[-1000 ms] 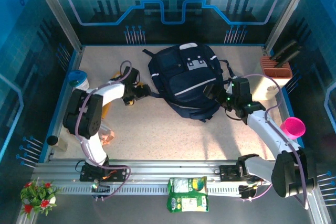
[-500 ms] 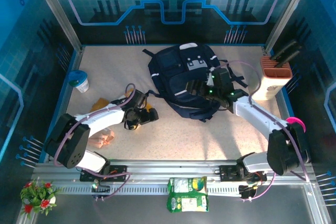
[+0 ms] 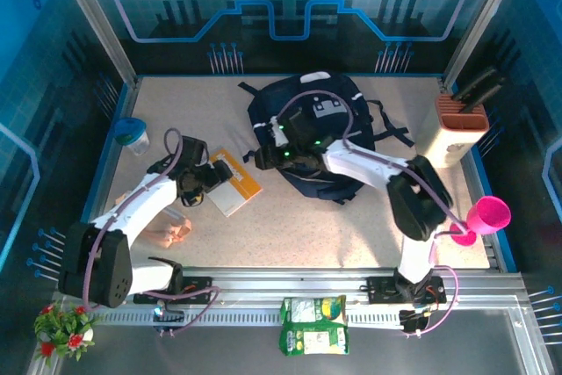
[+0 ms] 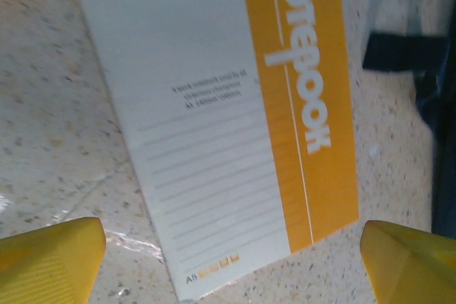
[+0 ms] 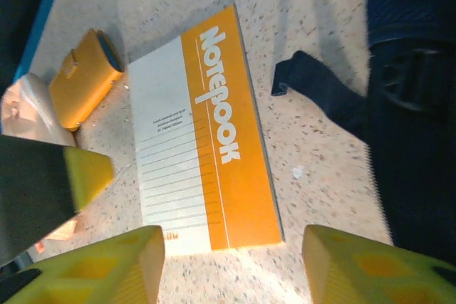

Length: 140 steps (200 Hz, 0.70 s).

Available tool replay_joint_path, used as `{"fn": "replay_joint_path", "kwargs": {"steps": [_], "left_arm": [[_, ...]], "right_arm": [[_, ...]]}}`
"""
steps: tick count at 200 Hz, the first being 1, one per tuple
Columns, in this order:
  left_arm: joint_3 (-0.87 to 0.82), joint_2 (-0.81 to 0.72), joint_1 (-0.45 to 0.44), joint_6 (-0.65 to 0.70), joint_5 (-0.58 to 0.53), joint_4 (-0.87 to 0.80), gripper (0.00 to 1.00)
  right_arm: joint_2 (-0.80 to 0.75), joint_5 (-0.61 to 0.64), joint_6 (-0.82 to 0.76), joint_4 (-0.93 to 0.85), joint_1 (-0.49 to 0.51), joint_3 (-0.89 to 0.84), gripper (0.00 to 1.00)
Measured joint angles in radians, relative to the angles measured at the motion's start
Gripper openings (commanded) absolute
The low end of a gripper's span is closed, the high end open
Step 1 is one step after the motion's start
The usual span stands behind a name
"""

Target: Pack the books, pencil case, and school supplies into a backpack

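The right arm has swung from the far side of the backpack across its top, and the left arm has drawn back. An orange-and-white notebook now lies uncovered on the worktop, seemingly next to be packed. The backpack sits just right of the right end effector, with the notebook directly beneath it. That end effector is released, fingers apart, grasping nothing. The left end effector hovers over the same notebook, spread wide and empty. A small yellow case lies just beyond the notebook.
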Motion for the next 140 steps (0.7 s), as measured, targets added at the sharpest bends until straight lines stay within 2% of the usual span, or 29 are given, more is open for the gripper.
{"fn": "replay_joint_path", "kwargs": {"steps": [30,52,92,140], "left_arm": [[-0.011,-0.001,0.032,-0.005,-0.008,0.015,0.78],[-0.023,0.013,0.034,-0.005,-0.018,0.027,0.73],[-0.074,0.025,0.035,-0.003,-0.053,0.047,0.70],[-0.095,0.043,0.035,-0.003,-0.048,0.086,0.69]], "right_arm": [[0.149,-0.014,-0.019,-0.057,0.045,0.124,0.40],[0.226,-0.027,-0.026,-0.101,0.075,0.200,0.39],[0.323,-0.031,-0.040,-0.168,0.111,0.301,0.44],[0.357,0.005,-0.056,-0.246,0.112,0.322,0.49]]}}
